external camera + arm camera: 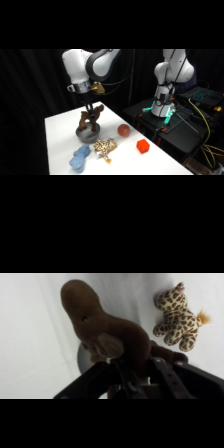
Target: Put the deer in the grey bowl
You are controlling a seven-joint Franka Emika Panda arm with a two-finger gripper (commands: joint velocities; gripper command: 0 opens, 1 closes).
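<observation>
The gripper (89, 106) comes down from above near the tabletop's far edge, clenched on the deer (90, 119), which hangs from it; in the wrist view the deer's (107, 331) brown body fills the space just ahead of the black linkage, its head stretched away from the camera. Directly below it sits the grey bowl (88, 134), and the deer's lower legs look to be at or just inside the rim, though I cannot tell whether they touch the bottom; in the wrist view only a sliver of the bowl (83, 358) shows beside the plush. The risk, as I judge it, lies in the deer's length: it is about as long as the bowl is wide, so if let go while upright or off centre it may topple over the rim onto the table, or tip the light bowl. A soft limb might also cling to a finger as the hold opens. Just beside the bowl, toward the near edge, lie a tan spotted plush (105, 147) and a blue plush (79, 158), with a reddish ball (124, 130) close by
</observation>
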